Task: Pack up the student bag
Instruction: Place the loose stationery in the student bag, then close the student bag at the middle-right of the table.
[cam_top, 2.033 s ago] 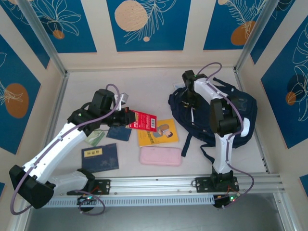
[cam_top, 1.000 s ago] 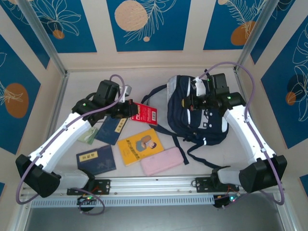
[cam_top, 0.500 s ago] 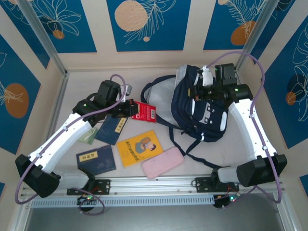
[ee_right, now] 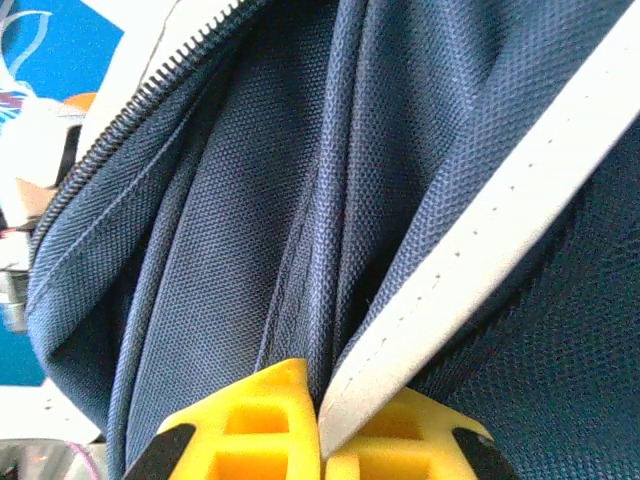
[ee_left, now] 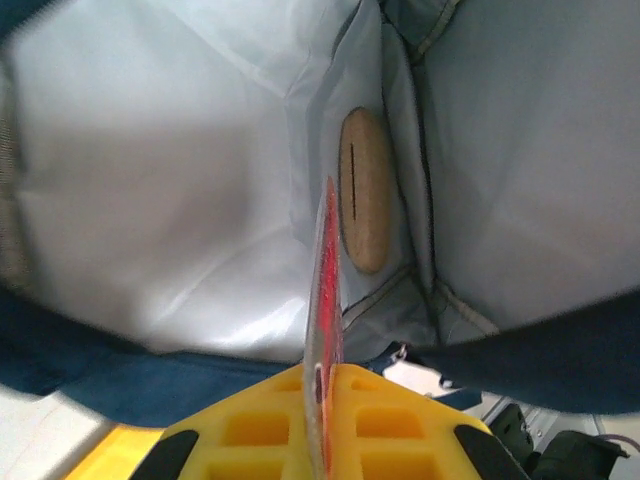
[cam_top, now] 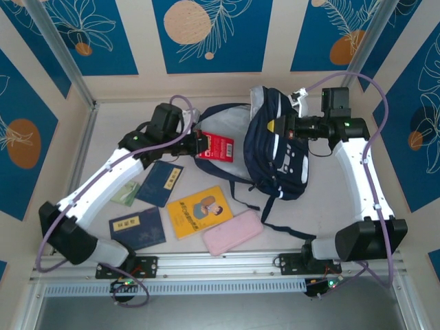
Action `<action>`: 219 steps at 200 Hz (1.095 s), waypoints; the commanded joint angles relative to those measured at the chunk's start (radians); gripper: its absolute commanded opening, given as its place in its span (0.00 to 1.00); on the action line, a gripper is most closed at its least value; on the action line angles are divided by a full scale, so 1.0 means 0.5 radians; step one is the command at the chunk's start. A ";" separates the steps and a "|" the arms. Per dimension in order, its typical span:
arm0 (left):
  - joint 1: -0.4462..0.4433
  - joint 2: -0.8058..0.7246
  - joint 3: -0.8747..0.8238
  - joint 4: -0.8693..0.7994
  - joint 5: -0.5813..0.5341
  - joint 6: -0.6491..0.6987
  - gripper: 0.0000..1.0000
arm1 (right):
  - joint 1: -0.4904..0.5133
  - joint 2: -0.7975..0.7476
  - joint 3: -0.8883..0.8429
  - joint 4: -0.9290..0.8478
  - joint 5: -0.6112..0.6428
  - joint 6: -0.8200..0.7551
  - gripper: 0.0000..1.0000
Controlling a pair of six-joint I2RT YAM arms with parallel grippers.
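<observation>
Top external | large dark navy white-striped fabric backpack [cam_top: 285,158] upright, table [cam_top: 103,130] right-rear — judged soft, floppy; grip at rim | right fingers [ee_right: 250,420] pinch its trim | left fingers [ee_left: 250,430] pinch flat red packet [cam_top: 218,146] at mouth

A yellow book [cam_top: 199,211] lies at lower centre, a pink pouch [cam_top: 232,232] just beside it. A red card [cam_top: 216,147] is held up in the left gripper at upper centre.

Pale beige table [cam_top: 113,120], closed at the near edge by a metal rail [cam_top: 220,261]. Flat on it, toward the front: a navy booklet with a yellow label [cam_top: 137,227], a yellow book [cam_top: 199,210] near it, a pink pouch [cam_top: 232,232] against that book's corner. Further back, a second navy booklet [cam_top: 159,183], tilted, a small green item [cam_top: 126,194] just beside. At the right, the student bag [cam_top: 282,161], dark straps trailing on the surface.
</observation>
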 commanded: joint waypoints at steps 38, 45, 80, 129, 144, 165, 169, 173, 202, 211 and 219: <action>-0.005 0.556 0.348 0.647 0.654 -0.184 0.00 | -0.013 0.119 0.240 0.362 -0.681 -0.058 0.00; -0.005 0.634 0.393 0.673 0.699 -0.213 0.01 | -0.015 0.129 0.241 0.368 -0.683 -0.051 0.00; -0.108 1.033 0.659 0.708 0.792 -0.317 0.21 | -0.002 0.187 0.270 0.402 -0.609 -0.006 0.00; -0.238 1.274 0.917 0.474 0.649 -0.327 0.69 | 0.008 0.218 0.284 0.287 0.125 -0.002 0.00; -0.169 1.163 0.832 0.395 0.581 -0.267 0.72 | 0.013 0.222 0.304 0.236 0.491 -0.005 0.00; -0.022 0.933 0.629 0.375 0.507 -0.262 0.73 | 0.018 0.239 0.313 0.221 0.969 0.025 0.00; 0.001 0.883 0.593 0.365 0.489 -0.257 0.73 | 0.020 0.249 0.321 0.210 1.038 0.029 0.00; 0.028 0.836 0.560 0.357 0.476 -0.245 0.74 | 0.021 0.264 0.333 0.198 1.088 0.029 0.00; 0.092 0.539 0.333 0.322 0.506 -0.116 0.74 | 0.030 0.421 0.423 0.091 1.231 0.035 0.13; 0.092 0.474 0.271 0.289 0.538 -0.092 0.74 | 0.053 0.452 0.409 0.118 1.210 0.044 0.27; 0.093 0.414 0.214 0.233 0.527 -0.067 0.74 | 0.084 0.480 0.403 0.135 1.235 0.059 0.38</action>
